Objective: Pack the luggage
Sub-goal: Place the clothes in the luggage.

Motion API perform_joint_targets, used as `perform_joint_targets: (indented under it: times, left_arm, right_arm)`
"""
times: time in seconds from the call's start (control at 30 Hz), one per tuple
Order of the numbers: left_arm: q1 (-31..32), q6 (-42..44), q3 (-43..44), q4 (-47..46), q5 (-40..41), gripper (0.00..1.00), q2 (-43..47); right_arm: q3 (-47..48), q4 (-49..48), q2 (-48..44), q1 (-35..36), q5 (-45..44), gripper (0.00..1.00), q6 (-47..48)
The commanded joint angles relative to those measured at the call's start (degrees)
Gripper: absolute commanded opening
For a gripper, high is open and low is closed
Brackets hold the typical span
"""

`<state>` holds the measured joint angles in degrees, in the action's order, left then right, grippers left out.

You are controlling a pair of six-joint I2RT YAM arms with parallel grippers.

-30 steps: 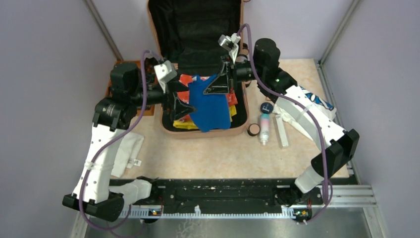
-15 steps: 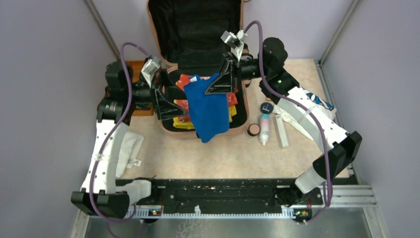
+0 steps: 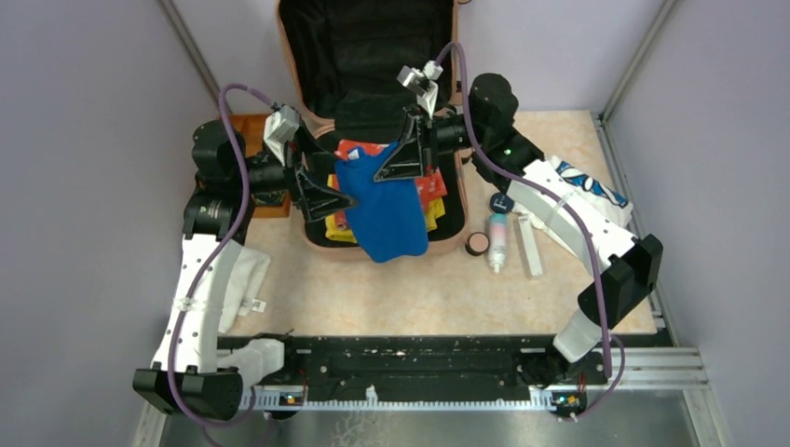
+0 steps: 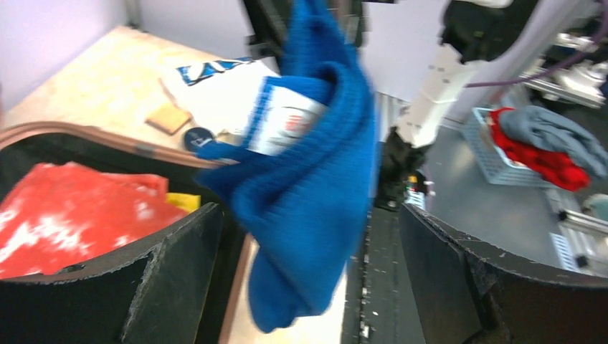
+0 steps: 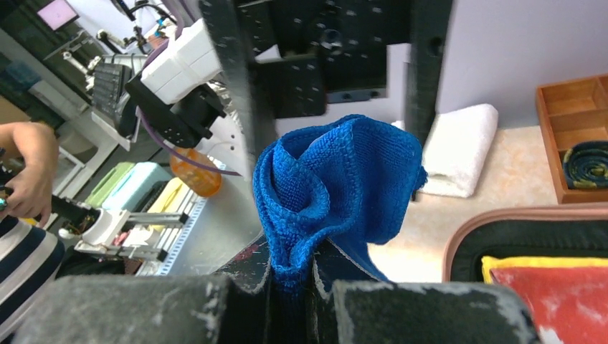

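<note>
**Blue cloth dangling over the open suitcase**

The luggage (image 3: 354, 47) is sitting open at the far middle of the counter (image 3: 419, 289). Its lid is standing up against the back wall with the black lining facing the camera, and the base is lying flat in front of it. A red packet (image 4: 72, 208) and some yellow folded stuff (image 3: 333, 233) are lying inside the base.

The right tool (image 3: 382, 170) is reaching in from the luggage's right side and hovering directly above the base. Its fingers are pinching tight on a bunched fold of a blue cloth (image 3: 391, 214) (the right wrist view is showing this really clearly, cloth squeezed right between the pads). The cloth is hanging down over the front half of the base, and in the top view its lower end is covering part of the near rim.

The left tool (image 3: 352, 200) is coming in from the luggage's left side, above the left rim, with its fingers spread wide and gripping nothing. From its own camera the cloth is hanging in the gap between them, but I can't tell if it's touching either finger.

A wooden tray (image 3: 256, 126) is sitting just left of the luggage, and a bottle (image 3: 498, 244) is lying just off its right rim.
</note>
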<state>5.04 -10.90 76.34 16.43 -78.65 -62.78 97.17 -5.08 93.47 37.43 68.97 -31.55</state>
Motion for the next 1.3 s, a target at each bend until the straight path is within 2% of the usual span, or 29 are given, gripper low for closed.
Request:
perform_joint_targets:
  times: [0.0,0.07,0.17,0.27,0.37,0.5,0.57,0.6,0.67,0.7,0.73,0.8,0.83,0.9,0.93,1.0,1.13,1.2,1.27]
  left_arm:
    - [0.57,9.53,0.92,2.51,9.97,0.99,-1.15]
    - [1.11,9.86,2.02,4.60,7.02,0.99,-2.12]
    - [2.11,9.57,2.75,7.75,-2.07,0.99,-3.10]
    - [2.43,7.72,2.64,7.33,-5.93,0.99,-2.84]
    - [2.35,1.68,2.56,0.04,-7.01,0.99,-1.82]
    - [2.34,-15.19,0.67,-18.68,-9.46,0.96,-0.22]
    - [2.34,-11.10,2.01,-16.02,-9.20,0.90,-0.21]
    - [2.34,-7.17,3.52,-9.59,-7.87,0.86,-0.46]
    - [2.34,6.92,7.49,5.95,-3.29,0.75,-1.41]
    - [2.34,9.75,8.38,8.67,-0.33,0.67,-1.56]
    - [2.34,13.38,9.03,10.83,2.73,0.54,-1.60]
    - [2.39,17.60,9.32,12.53,7.38,0.41,-1.29]
    - [2.36,18.11,9.21,12.51,9.33,0.39,-1.17]
    - [2.40,18.64,9.03,12.61,11.20,0.40,-1.35]
    - [2.43,18.82,8.72,12.70,11.76,0.46,-1.31]
    - [2.51,20.27,8.00,13.65,12.46,0.62,-1.33]
    - [2.61,22.23,7.06,14.81,12.82,0.83,-1.15]
    - [2.65,22.09,7.01,14.74,11.19,0.88,-1.18]
    - [2.70,21.36,6.59,13.65,10.89,0.87,-1.14]
  right_arm:
    - [4.38,-2.72,0.57,1.46,1.05,0.00,-0.08]
    - [4.84,-2.62,1.06,1.65,1.23,0.00,-0.12]
    - [5.46,-2.42,1.81,1.74,1.62,0.00,-0.06]
    - [5.33,-2.75,2.02,1.74,1.75,0.00,-0.43]
    - [5.76,-0.56,2.07,1.69,0.88,0.00,1.08]
    - [7.16,4.74,2.33,1.69,-2.30,0.00,5.12]
    - [7.18,6.70,2.23,1.69,-3.76,0.00,5.97]
    - [7.04,6.82,2.13,1.64,-4.46,0.00,6.05]
    - [6.99,6.82,1.99,1.50,-5.19,0.00,5.87]
    - [6.91,6.53,1.98,1.43,-5.32,0.00,5.43]
    - [6.78,6.15,1.90,1.43,-5.43,0.00,5.17]
    - [6.51,5.56,1.89,1.50,-5.56,0.00,4.39]
    - [6.21,4.26,1.90,1.45,-5.55,0.00,3.84]
    - [5.46,1.73,1.98,1.48,-5.28,0.00,1.93]
    - [5.04,0.63,2.02,1.42,-5.18,0.00,1.05]
    - [4.52,-0.74,1.98,1.44,-4.94,0.00,0.03]
    - [3.94,-0.66,1.81,1.43,-4.96,0.00,0.27]
    - [3.91,-0.46,1.89,1.42,-4.94,0.00,0.27]
    - [3.87,-0.40,1.91,1.42,-4.92,0.00,0.22]
